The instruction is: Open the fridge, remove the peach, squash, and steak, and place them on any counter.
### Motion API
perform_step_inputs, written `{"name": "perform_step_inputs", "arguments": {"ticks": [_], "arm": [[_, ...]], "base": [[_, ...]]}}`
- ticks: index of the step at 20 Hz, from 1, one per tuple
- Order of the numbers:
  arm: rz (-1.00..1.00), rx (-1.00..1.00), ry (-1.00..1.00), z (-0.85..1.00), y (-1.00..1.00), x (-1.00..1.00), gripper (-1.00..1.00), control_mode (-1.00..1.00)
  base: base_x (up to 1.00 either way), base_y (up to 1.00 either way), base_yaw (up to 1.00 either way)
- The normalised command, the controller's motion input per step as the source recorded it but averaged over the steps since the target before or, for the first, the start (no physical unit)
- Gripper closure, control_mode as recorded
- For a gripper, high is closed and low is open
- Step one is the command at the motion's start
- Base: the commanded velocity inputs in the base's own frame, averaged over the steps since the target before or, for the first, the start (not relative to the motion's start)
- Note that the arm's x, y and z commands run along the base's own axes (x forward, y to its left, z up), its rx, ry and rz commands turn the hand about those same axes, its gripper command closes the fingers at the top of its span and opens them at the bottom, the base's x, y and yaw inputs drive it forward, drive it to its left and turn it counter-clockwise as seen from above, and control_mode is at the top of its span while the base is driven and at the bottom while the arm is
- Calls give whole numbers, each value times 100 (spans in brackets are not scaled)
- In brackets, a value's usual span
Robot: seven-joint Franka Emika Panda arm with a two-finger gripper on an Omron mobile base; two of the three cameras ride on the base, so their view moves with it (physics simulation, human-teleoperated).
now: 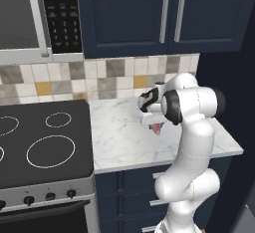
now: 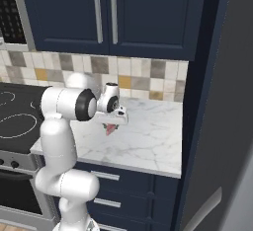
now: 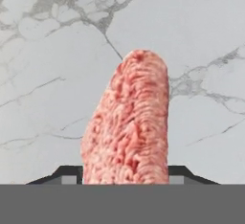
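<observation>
Hanging lengthwise | steak between jaws | tip toward counter

You had one steak over one counter, beside it one stovetop with four rings.

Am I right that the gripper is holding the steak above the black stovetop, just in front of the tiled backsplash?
Not quite: the gripper has the steak between its fingers above the marble counter, not the stovetop, which lies off to the side. The left base view shows this, and the hand view shows veined marble behind the steak. The tiled backsplash is indeed behind.
</observation>
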Motion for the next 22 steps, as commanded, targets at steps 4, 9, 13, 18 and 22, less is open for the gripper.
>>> {"name": "perform_step_inputs", "arguments": {"ticks": [4,9,13,18,22], "arm": [[-1,0,-8,59,0,-14,-100,-100],[0,0,-26,96,0,-81,-100,-100],[0,0,-28,23,0,-100,-100,-100],[-2,0,-21,41,0,-100,-100,-100],[-2,0,-13,100,0,-86,-100,-100]], "base": [[0,0,0],[0,0,0],[0,0,0],[0,0,0],[0,0,0]]}}
